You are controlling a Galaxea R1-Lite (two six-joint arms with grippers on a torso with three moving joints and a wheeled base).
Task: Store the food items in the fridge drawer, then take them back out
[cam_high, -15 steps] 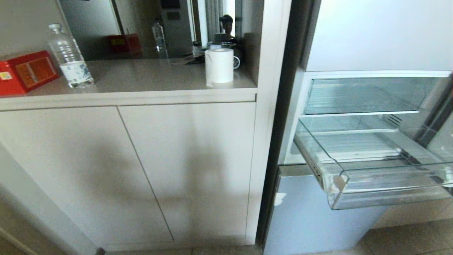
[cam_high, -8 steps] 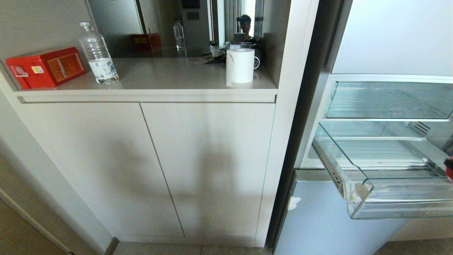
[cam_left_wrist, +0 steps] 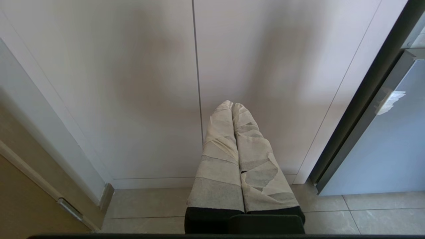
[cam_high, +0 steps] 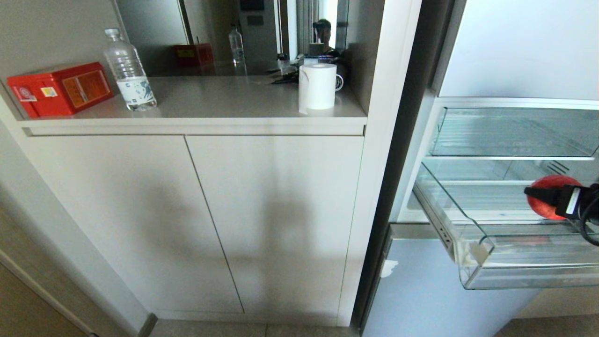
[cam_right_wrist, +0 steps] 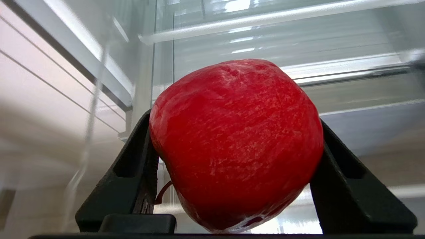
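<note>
Right gripper (cam_high: 545, 199): clamped on the red apple (cam_right_wrist: 235, 142), one black finger (cam_right_wrist: 132, 172) pressed on each flank; it reaches in from the right edge of the head view.
Grip quality: the fingertips reach the fruit's far edge, so its full width is bitten. Judged secure enough for a slow carry, less so for a jolt.
Apple's place: held in the air over the fridge drawer (cam_high: 472, 243), above the ribbed floor and behind the thick front lip, not touching either.
Just below the gripper: the clear floor of the drawer, pulled out from the fridge.
Just above the gripper: the upper clear bin (cam_high: 510, 133), whose underside leaves limited headroom.
Step in hand: probably storing, bringing the apple down into the drawer.
Doing it well: lower straight down with the fingers kept clear of the near side wall and the lip; let the apple come close to the ribs before the jaws part, so it settles and does not roll; lift away upward without brushing the bin above.
Risk: a round, glossy fruit may run along the ribs if dropped from height.
Left gripper (cam_left_wrist: 232, 109): taped fingers pressed together, holding nothing, parked low before the cabinet doors (cam_left_wrist: 139, 83), well apart from the fridge.
</note>
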